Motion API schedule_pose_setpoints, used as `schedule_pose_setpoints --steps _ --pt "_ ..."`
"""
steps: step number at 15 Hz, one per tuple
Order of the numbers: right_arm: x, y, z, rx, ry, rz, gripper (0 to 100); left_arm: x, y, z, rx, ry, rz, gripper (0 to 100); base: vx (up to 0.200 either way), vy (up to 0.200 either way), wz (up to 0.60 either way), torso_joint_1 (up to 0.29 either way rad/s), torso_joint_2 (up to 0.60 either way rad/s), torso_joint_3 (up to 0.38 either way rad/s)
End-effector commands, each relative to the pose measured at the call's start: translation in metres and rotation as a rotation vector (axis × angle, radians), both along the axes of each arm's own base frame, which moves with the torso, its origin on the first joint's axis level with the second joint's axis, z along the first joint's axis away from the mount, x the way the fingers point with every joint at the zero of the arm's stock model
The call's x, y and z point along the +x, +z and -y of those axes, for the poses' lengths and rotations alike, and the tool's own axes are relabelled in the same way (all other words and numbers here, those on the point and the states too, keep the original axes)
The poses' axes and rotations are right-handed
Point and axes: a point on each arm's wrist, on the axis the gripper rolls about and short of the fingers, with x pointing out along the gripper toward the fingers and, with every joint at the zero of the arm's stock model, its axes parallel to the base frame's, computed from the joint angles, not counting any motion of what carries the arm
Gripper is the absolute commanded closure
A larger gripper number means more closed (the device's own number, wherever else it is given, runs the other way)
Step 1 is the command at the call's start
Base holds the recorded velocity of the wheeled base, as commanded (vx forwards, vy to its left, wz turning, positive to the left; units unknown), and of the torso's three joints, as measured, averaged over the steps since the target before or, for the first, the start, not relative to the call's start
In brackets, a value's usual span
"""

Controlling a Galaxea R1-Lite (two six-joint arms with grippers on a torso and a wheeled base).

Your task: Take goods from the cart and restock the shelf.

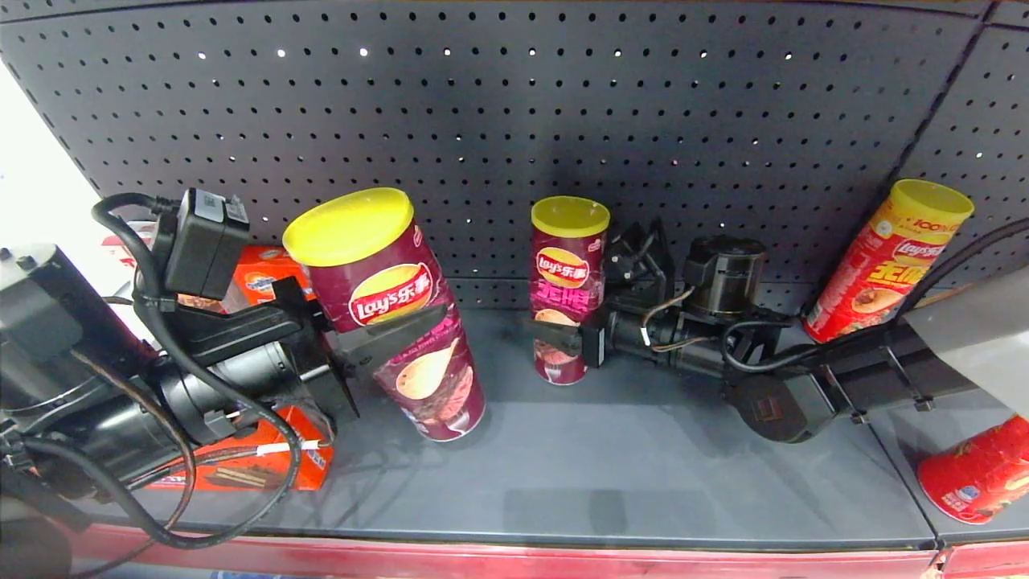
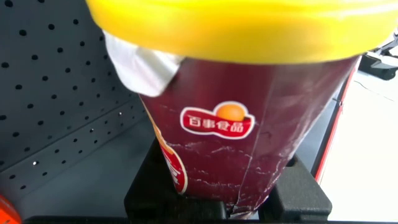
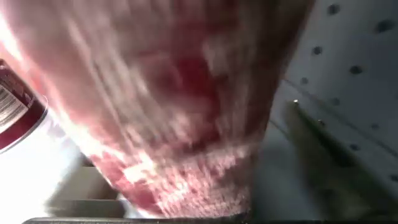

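L tool clamps tilted can, R tool closes around upright can.

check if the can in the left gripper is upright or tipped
Tipped: the can in the left gripper leans, its yellow lid well left of its base.

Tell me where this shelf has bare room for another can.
Bare: the front of the shelf floor, between the tilted maroon can in the left claw and the right arm, before the upright maroon can in the right claw. Crowded: the left end, by orange boxes; the right end, by a leaning red can and a lying red can.
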Motion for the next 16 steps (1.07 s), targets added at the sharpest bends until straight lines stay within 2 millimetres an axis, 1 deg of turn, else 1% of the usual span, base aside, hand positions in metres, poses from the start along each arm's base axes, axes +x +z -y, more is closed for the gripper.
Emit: schedule_pose_setpoints --steps 1,5,7,8,9,10,11,12,14,15,16 --pt "-0.002 -0.004 -0.001 -0.007 0.004 -0.010 100 0.001 -0.001 0.000 0.001 0.000 -0.002 100 0.000 0.000 0.00 0.000 0.00 0.000" --pt "-0.005 -0.002 0.002 -0.004 0.005 -0.003 100 0.000 0.000 0.000 0.000 0.000 0.001 100 0.000 0.000 0.00 0.000 0.00 0.000" --pt "-0.013 0.006 0.005 0.002 0.009 0.006 100 -0.001 -0.001 -0.001 0.002 0.000 -0.004 100 0.000 0.000 0.00 0.000 0.00 0.000" --pt "-0.023 0.017 0.011 0.011 0.017 0.020 100 -0.003 -0.005 -0.001 0.007 0.000 -0.016 100 0.000 0.000 0.00 0.000 0.00 0.000" --pt "-0.028 0.023 0.014 0.015 0.018 0.028 100 -0.003 -0.007 -0.002 0.010 0.000 -0.025 100 0.000 0.000 0.00 0.000 0.00 0.000" --pt "-0.041 0.034 0.022 0.023 0.049 0.044 100 -0.005 -0.009 -0.002 0.013 0.000 -0.032 100 0.000 0.000 0.00 0.000 0.00 0.000" --pt "-0.047 0.036 0.025 0.024 0.072 0.050 100 -0.005 -0.009 -0.002 0.013 0.000 -0.034 100 0.000 0.000 0.00 0.000 0.00 0.000" --pt "-0.066 0.042 0.029 0.021 0.112 0.065 100 -0.005 -0.008 -0.002 0.012 0.002 -0.031 100 0.000 0.000 0.00 0.000 0.00 0.000" --pt "-0.093 0.044 0.031 0.005 0.153 0.079 100 -0.004 -0.008 -0.002 0.012 0.002 -0.031 100 0.000 0.000 0.00 0.000 0.00 0.000" --pt "-0.093 0.043 0.031 0.003 0.154 0.079 100 -0.004 -0.008 -0.002 0.012 0.002 -0.031 100 0.000 0.000 0.00 0.000 0.00 0.000" --pt "-0.110 0.032 0.034 -0.045 0.180 0.095 100 -0.004 -0.008 -0.002 0.013 0.002 -0.032 100 0.000 0.000 0.00 0.000 0.00 0.000"
